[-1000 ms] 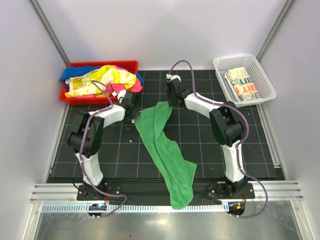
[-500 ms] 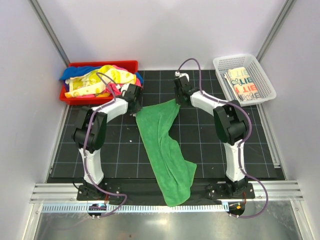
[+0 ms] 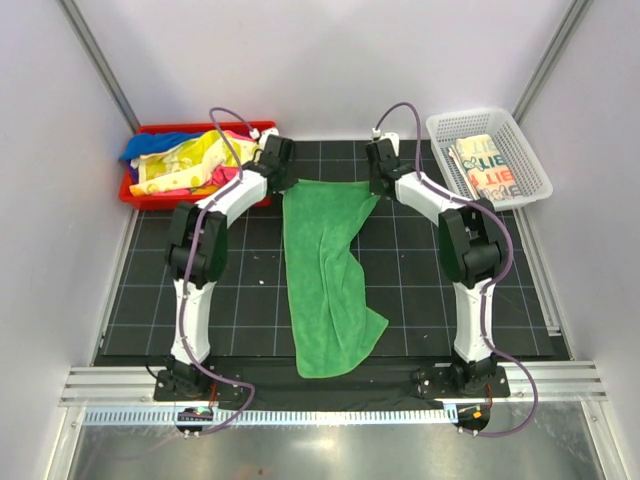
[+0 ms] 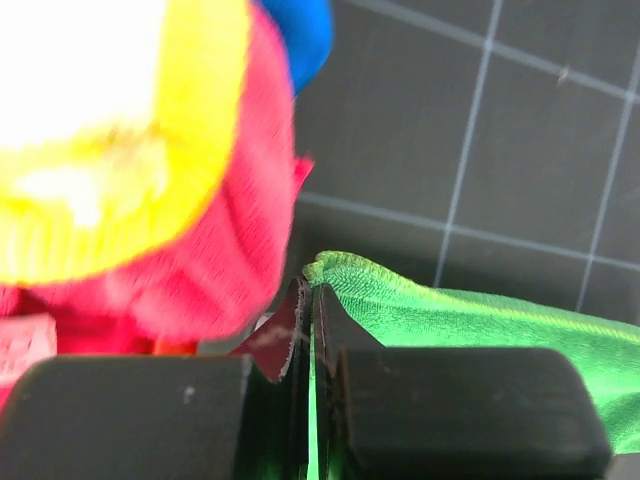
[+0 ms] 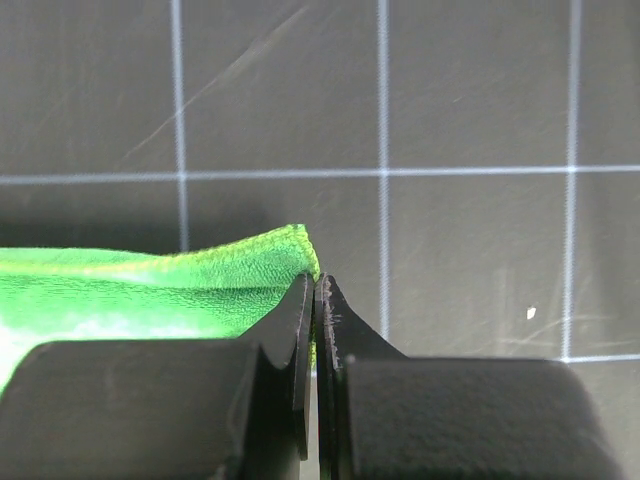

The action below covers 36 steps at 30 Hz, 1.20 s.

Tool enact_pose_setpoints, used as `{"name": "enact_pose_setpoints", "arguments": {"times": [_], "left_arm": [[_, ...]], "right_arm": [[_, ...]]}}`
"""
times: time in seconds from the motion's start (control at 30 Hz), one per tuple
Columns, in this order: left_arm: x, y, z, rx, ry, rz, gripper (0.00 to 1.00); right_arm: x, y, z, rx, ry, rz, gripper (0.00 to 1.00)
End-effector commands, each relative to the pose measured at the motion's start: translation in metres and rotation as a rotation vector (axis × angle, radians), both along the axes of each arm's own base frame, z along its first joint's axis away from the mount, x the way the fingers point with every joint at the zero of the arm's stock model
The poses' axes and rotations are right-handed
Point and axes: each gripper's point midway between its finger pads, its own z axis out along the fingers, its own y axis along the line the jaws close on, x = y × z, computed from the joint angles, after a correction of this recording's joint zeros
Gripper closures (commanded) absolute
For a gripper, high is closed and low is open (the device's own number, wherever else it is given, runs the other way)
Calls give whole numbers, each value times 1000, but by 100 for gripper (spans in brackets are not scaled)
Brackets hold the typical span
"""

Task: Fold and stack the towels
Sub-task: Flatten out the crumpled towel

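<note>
Green towel point(image 3: 325, 280) clamped by both outstretched jaws.

Gridded mat point(image 3: 240, 290) bears green towel point(image 3: 325, 270), tray point(image 3: 200, 127), basket point(image 3: 487, 112).

Pretty bare setup tbh: plain white walls point(image 3: 320, 60) on 3 sides, with 2 slanted silver aluminium posts point(image 3: 100, 70) in the back corners. The floor is a black mat with a thin white grid point(image 3: 420, 300). A silver aluminium rail point(image 3: 100, 385) and a brushed grey metal sheet point(image 3: 320, 450) run along the near edge. The light is even and soft.
</note>
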Motion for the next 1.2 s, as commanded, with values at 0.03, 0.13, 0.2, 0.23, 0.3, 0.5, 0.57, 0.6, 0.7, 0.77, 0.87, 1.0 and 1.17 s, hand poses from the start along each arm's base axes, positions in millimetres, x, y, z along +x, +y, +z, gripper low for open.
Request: {"name": "enact_pose_setpoints", "arguments": {"times": [0.03, 0.13, 0.2, 0.23, 0.3, 0.5, 0.57, 0.6, 0.7, 0.77, 0.87, 1.0, 1.17], "left_arm": [[29, -4, 40, 28, -126, -47, 100], [34, -7, 66, 22, -182, -74, 100], [30, -6, 77, 22, -201, -82, 100], [26, -5, 95, 25, -231, -91, 100], [16, -1, 101, 27, -238, -96, 100], [-32, -3, 154, -3, -319, -163, 100], [-51, -5, 177, -9, -358, -185, 100], [-60, -6, 174, -8, -348, -196, 100], [-90, -11, 197, -14, -392, -226, 100], [-111, -16, 197, -3, -391, -245, 100], [-144, -18, 213, -12, -425, -270, 100], [-190, -19, 253, -60, -511, -309, 100], [-224, -16, 286, -112, -574, -346, 100]], "right_arm": [[27, -18, 67, 2, -182, -55, 99], [28, -18, 85, 7, -224, -57, 99], [25, -19, 93, 19, -241, -56, 99], [22, -18, 99, 32, -250, -47, 99], [12, -16, 118, 64, -287, -36, 99], [-30, -7, 182, 132, -393, 20, 99], [-44, -6, 192, 126, -400, 33, 99], [-57, 0, 210, 133, -430, 57, 99], [-87, -1, 235, 133, -468, 72, 99], [-107, 2, 235, 118, -464, 90, 99], [-144, 2, 255, 135, -504, 126, 99], [-184, -6, 275, 166, -539, 146, 99], [-225, -15, 303, 257, -583, 191, 99]]}}
